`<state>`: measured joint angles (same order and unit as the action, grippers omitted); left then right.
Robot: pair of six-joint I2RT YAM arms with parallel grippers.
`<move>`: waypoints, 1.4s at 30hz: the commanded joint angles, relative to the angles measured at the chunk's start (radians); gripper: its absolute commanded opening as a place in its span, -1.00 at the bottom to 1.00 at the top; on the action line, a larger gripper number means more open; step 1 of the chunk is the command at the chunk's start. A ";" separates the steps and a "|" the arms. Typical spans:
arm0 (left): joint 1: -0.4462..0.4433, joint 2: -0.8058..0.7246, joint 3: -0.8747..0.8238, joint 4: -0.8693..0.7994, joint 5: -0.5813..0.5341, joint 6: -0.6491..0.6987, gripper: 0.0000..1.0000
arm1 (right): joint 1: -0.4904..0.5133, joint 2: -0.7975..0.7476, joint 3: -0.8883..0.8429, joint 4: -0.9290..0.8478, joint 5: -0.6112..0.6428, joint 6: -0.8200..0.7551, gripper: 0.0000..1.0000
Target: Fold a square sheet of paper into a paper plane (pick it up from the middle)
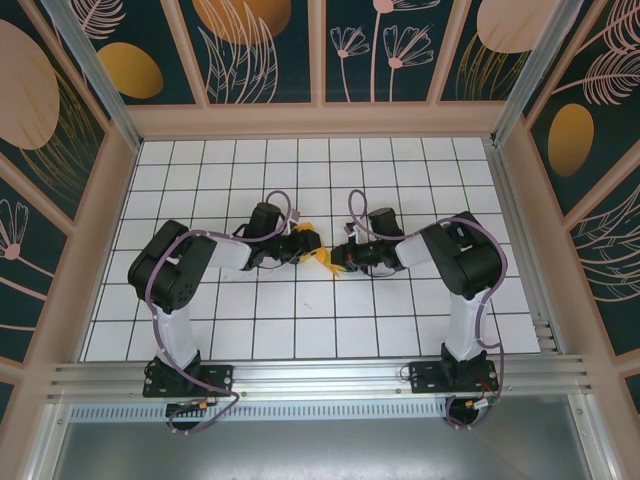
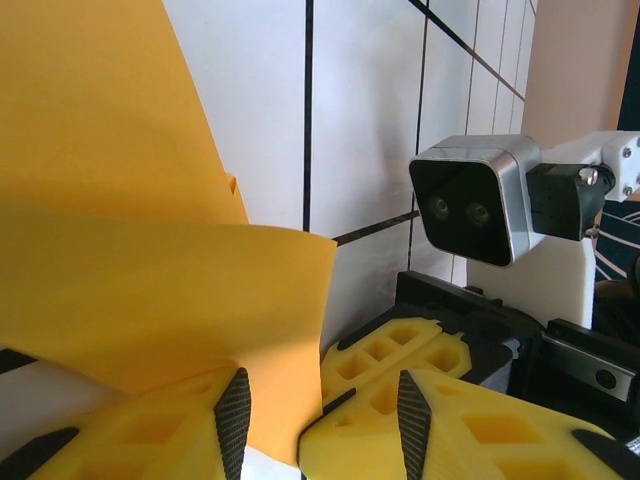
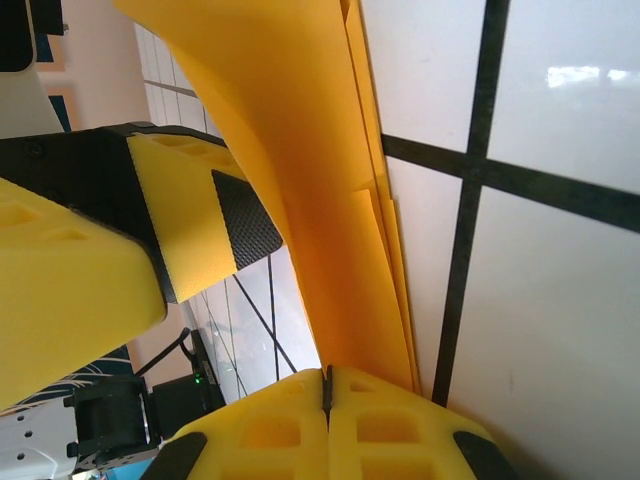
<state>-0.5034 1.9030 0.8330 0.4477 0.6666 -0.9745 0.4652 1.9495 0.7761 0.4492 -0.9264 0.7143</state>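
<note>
The left pincer [image 2: 320, 435] sits closest in its own wrist view. Its yellow fingers [image 2: 130, 435] are parted and released, standing wider than the folded paper [image 2: 150, 300] that passes between the black pads and lies against the left-hand one. Just beyond it are the right arm's wrist camera [image 2: 475, 205] and the white gridded bench [image 2: 370, 120]. The right pincer [image 3: 327, 395] is clenched, its two fingers pressed together on an edge of the paper, whose stacked creased layers show alongside. From above, both arms reach inward and meet near the middle of the bench, the paper a small orange-yellow shape between their tips
</note>
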 commanded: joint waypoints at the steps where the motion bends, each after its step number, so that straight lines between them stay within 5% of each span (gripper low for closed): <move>1: -0.007 0.018 0.027 -0.055 -0.030 0.030 -0.08 | -0.007 0.017 -0.011 0.031 -0.025 0.008 -1.00; 17: -0.006 0.045 0.092 -0.250 -0.130 0.048 -0.10 | -0.008 0.003 -0.002 0.003 -0.017 -0.006 -1.00; 24: -0.006 0.059 0.113 -0.317 -0.174 0.050 -0.11 | -0.006 -0.073 0.022 -0.175 0.048 -0.192 -0.75; 42: -0.006 0.082 0.135 -0.366 -0.217 0.043 -0.14 | 0.068 -0.130 0.078 -0.375 0.243 -0.441 -0.60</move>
<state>-0.5194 1.9293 0.9730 0.1600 0.5701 -0.9543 0.5240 1.8519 0.8368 0.1249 -0.7544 0.3393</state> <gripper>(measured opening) 0.426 0.197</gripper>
